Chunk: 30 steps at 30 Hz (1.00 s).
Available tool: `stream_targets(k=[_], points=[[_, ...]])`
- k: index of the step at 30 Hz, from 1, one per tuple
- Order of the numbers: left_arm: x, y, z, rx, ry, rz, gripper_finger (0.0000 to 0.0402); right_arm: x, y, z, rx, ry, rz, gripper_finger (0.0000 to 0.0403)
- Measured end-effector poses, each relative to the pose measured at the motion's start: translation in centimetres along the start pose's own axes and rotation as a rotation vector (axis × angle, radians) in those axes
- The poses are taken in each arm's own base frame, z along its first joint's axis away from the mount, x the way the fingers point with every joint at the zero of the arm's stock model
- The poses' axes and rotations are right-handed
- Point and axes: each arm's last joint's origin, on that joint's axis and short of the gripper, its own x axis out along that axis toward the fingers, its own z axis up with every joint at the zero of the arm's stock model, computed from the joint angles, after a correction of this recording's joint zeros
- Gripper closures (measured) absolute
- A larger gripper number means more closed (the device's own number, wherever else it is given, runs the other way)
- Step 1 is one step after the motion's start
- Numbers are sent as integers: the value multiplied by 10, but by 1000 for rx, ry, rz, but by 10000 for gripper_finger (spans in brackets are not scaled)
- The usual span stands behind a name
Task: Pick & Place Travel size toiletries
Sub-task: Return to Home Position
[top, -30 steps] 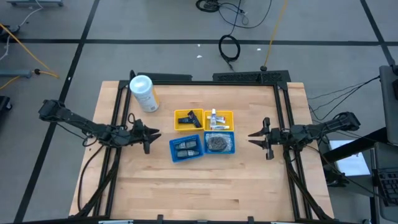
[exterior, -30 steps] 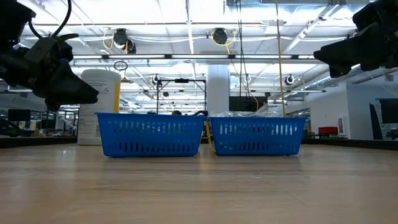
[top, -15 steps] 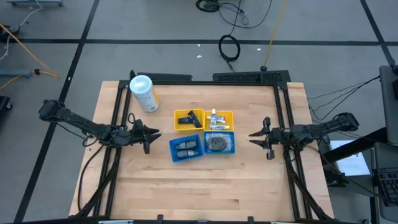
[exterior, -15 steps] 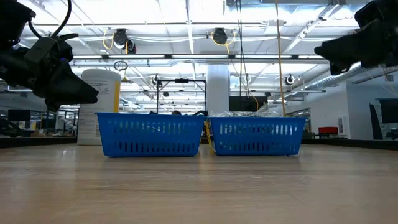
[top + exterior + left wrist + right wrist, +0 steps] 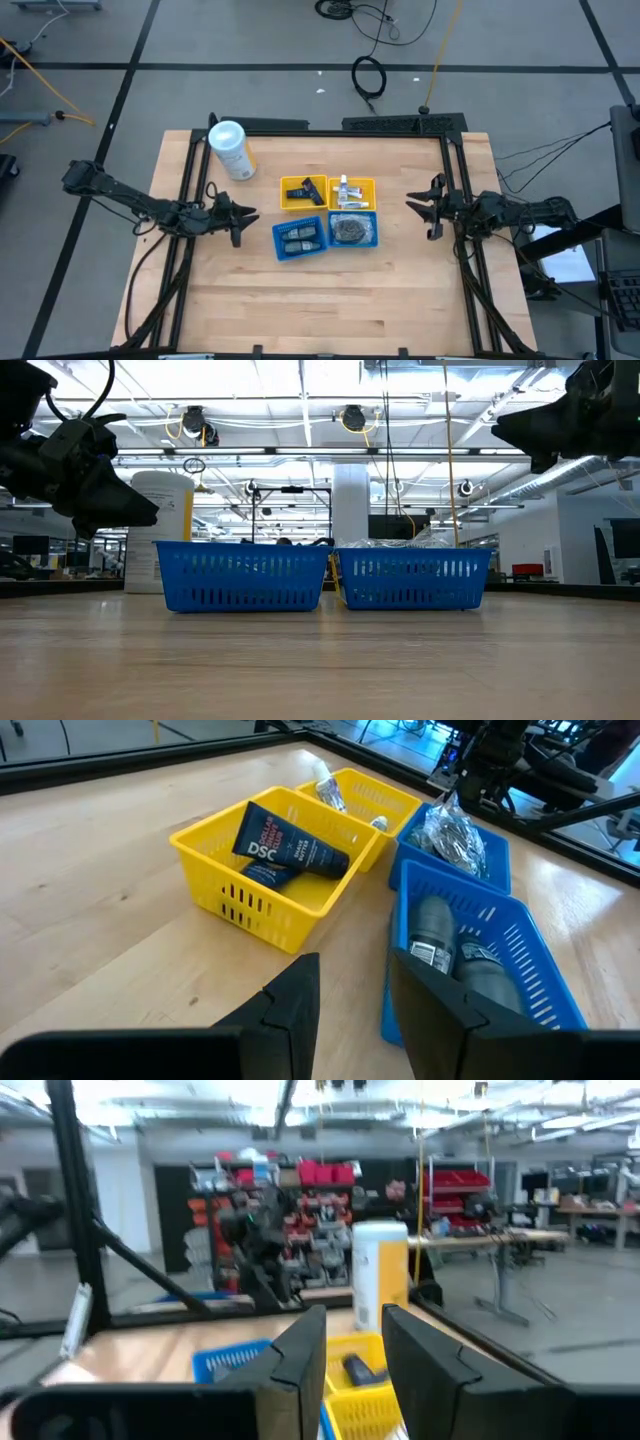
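Observation:
The travel size toiletries lie in four small trays at mid-table. Dark blue packets (image 5: pixel 290 848) fill one yellow tray (image 5: pixel 304 192). White tubes (image 5: pixel 346 187) lie in the other yellow tray (image 5: pixel 366 184). Clear-wrapped grey pieces (image 5: pixel 450 828) fill the right blue tray (image 5: pixel 371 230), and grey items (image 5: pixel 438 928) the left blue tray (image 5: pixel 300 238). My left gripper (image 5: pixel 246 222) hovers open just left of the trays, with nothing between its fingers (image 5: pixel 295 1005). To the right of the trays, my right gripper (image 5: pixel 410 207) is open and raised, and it too has nothing between its fingers (image 5: pixel 300 1350).
A large white canister with a yellow label (image 5: pixel 231 150) stands at the far left of the table. A black frame (image 5: pixel 400 125) runs along the far and side edges. Bare wood (image 5: pixel 330 300) stretches from the trays to the near edge.
My right gripper has risen, swung toward the table's far edge and tipped its fingers upward, staying open. My left gripper and the trays have kept still.

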Motion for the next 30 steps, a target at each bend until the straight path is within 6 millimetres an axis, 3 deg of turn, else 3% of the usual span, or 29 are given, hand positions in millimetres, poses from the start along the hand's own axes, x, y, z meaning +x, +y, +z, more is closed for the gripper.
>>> stream_targets(k=[30], points=[[0,0,0,-3,-2,-1,279,0,-1,-1,-5,10,-8,310]])
